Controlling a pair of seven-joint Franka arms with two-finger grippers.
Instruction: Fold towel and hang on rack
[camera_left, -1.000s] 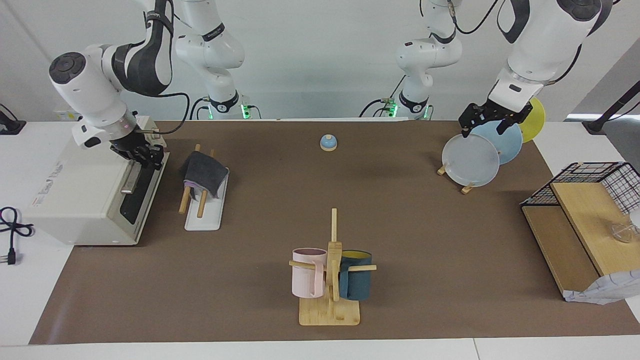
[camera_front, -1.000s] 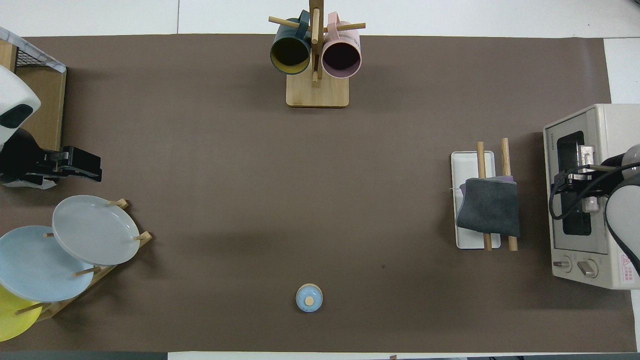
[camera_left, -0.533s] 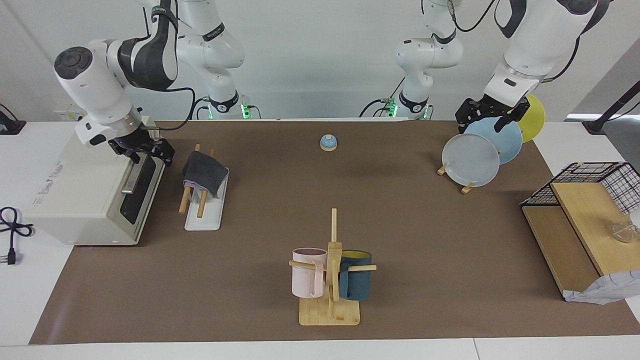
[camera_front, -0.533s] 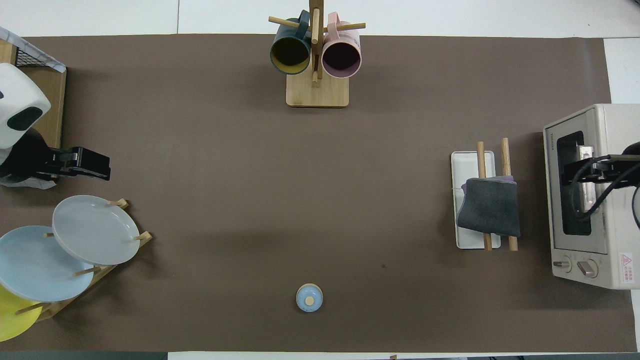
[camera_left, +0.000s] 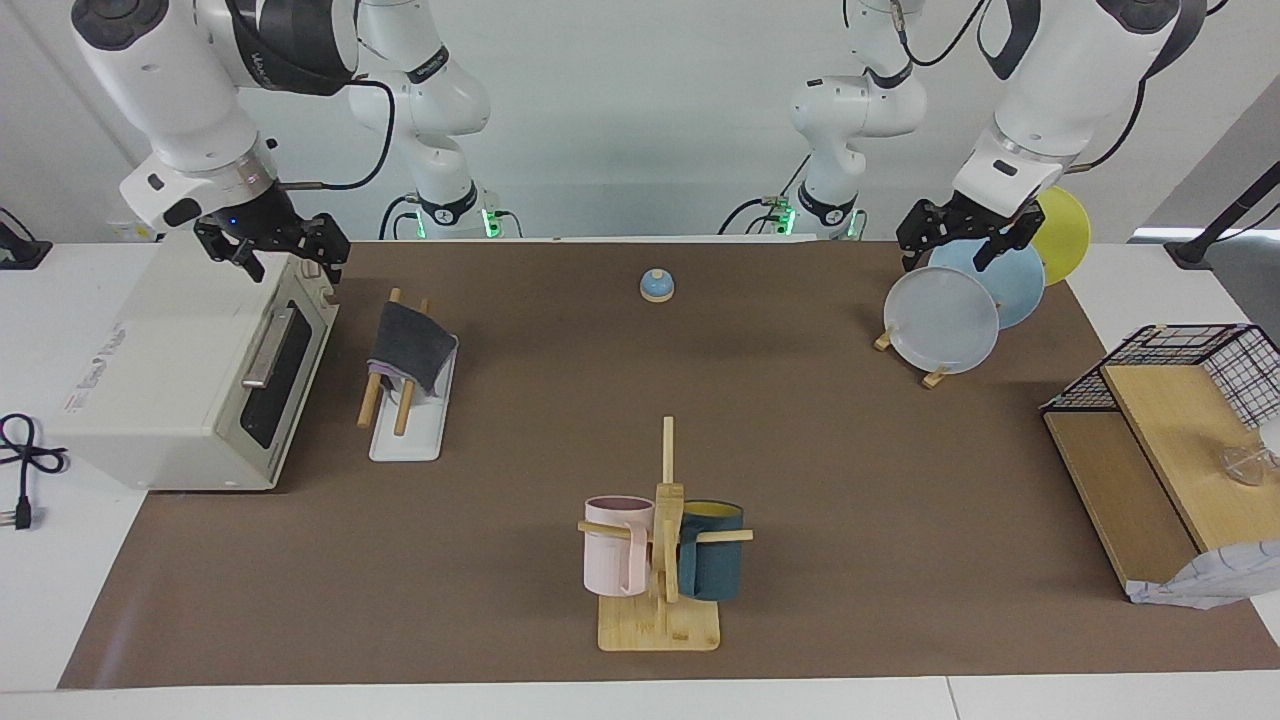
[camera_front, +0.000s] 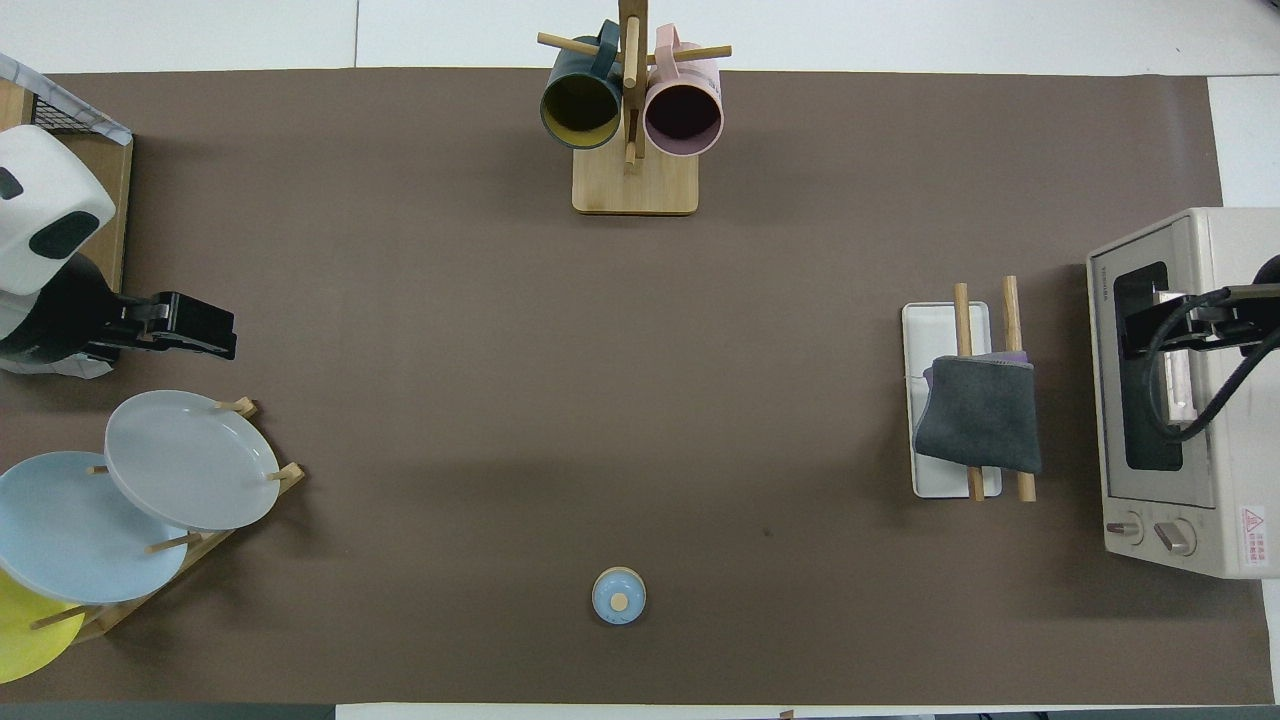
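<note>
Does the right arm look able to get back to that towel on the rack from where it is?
Probably yes. The right gripper hangs open above the toaster oven, right beside the rack. The towel lies draped on top of the rods, with nothing over it.

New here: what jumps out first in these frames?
The towel, folded dark grey side out, is draped over the rack beside the toaster oven at the right arm's end of the table. The right gripper hangs open over that oven, and the left gripper hangs open over the plate stand at the left arm's end. Neither holds anything.
</note>
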